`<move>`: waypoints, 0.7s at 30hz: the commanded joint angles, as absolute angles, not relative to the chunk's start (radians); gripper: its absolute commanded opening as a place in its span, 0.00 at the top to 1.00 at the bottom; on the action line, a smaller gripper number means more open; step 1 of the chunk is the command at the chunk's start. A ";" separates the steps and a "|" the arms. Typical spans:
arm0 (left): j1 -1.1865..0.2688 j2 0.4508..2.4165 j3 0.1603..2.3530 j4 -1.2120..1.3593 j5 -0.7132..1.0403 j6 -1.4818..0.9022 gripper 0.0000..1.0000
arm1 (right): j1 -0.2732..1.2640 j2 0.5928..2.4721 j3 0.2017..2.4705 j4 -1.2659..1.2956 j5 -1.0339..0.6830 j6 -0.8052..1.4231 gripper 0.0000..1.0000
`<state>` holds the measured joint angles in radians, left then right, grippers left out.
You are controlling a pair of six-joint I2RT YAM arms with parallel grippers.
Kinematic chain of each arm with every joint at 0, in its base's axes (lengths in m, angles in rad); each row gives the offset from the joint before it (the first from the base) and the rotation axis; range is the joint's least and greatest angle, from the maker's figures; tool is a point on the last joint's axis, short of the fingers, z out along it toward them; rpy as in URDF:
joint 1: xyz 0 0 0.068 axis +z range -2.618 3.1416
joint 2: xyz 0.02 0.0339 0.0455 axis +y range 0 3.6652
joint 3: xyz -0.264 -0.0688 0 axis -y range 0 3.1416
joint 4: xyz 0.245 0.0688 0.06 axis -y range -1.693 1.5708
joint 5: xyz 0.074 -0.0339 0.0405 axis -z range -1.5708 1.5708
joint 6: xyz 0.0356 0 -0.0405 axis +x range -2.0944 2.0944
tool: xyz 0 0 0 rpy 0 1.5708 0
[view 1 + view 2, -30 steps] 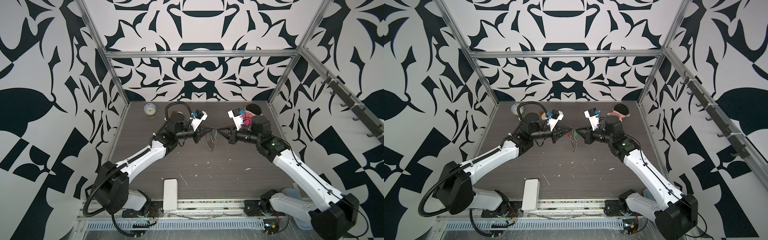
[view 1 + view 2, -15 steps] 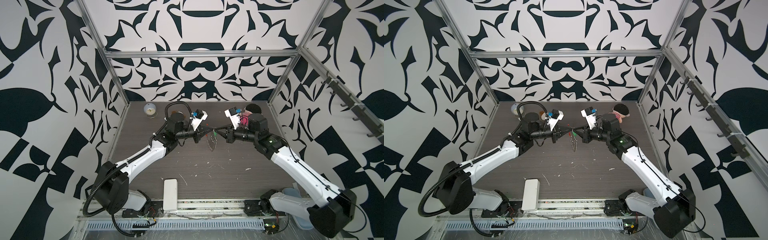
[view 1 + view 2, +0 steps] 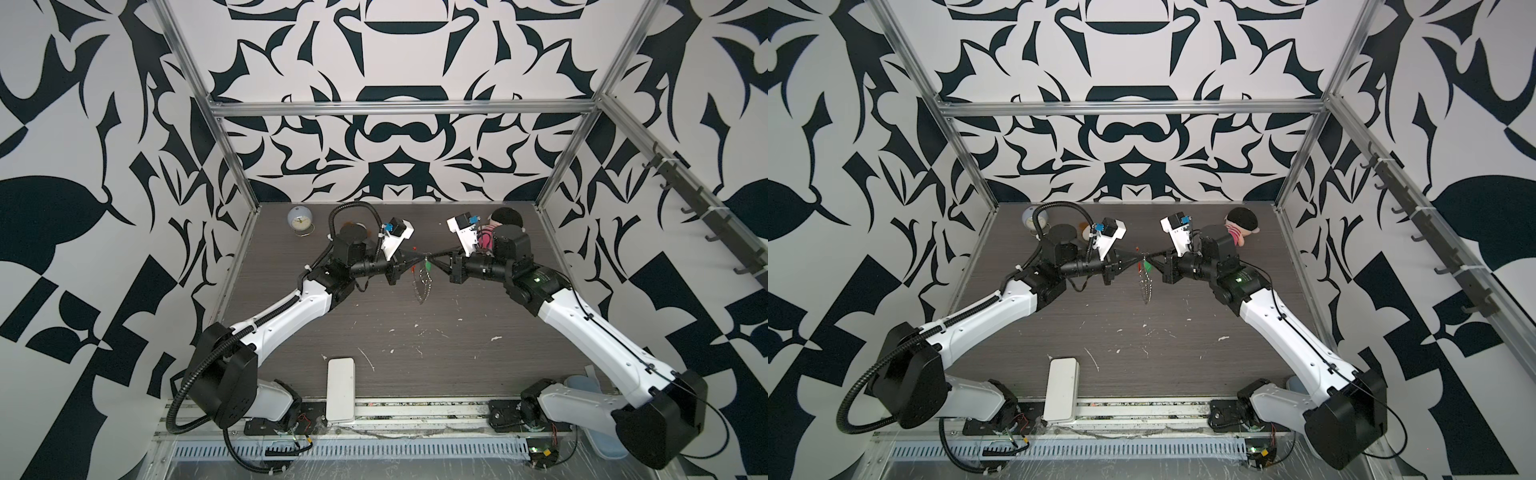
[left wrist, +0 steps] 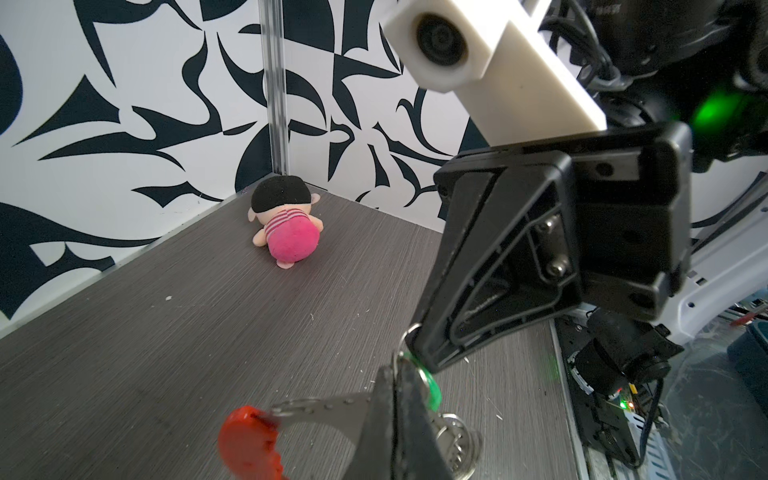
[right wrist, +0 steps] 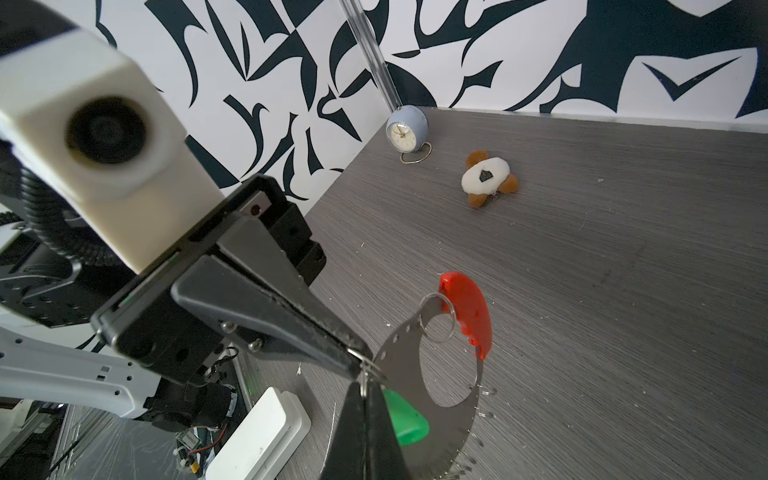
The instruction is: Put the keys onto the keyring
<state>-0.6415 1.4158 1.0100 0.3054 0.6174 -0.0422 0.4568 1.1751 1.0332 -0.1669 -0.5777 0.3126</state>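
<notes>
The keyring (image 5: 405, 347) is a flat silver crescent plate with holes and small wire rings along its rim, and a red plastic piece (image 5: 467, 307) hangs from it. It hangs in mid-air over the table's middle in both top views (image 3: 423, 284) (image 3: 1145, 287). My left gripper (image 4: 398, 399) is shut on the plate's edge. My right gripper (image 5: 363, 401) is shut on a thin wire ring at that same edge, tip to tip with the left one (image 3: 422, 258). The green-headed key (image 5: 405, 419) (image 4: 432, 390) hangs just behind the right fingers; its blade is hidden.
A pink doll with a black cap (image 4: 286, 224) lies in the back right corner. A round blue clock (image 5: 406, 129) and a white-and-brown plush (image 5: 486, 178) sit at the back left. A white box (image 3: 340, 388) lies at the front edge.
My right gripper has moved left toward the left one, and the two tips now meet at the keyring. The left arm has hardly moved.
</notes>
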 commanded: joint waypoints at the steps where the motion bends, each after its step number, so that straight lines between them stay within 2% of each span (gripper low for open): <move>1: -0.646 1.412 1.044 0.322 0.659 -0.024 1.00 | 0.459 1.181 1.074 -0.144 -0.519 0.317 1.00; 13: -0.644 1.366 0.989 0.404 0.629 -0.006 1.00 | 0.453 1.203 1.048 -0.191 -0.467 0.335 1.00; 21: -0.635 1.379 0.948 0.581 0.636 -0.105 1.00 | 0.451 1.189 1.027 -0.175 -0.488 0.355 1.00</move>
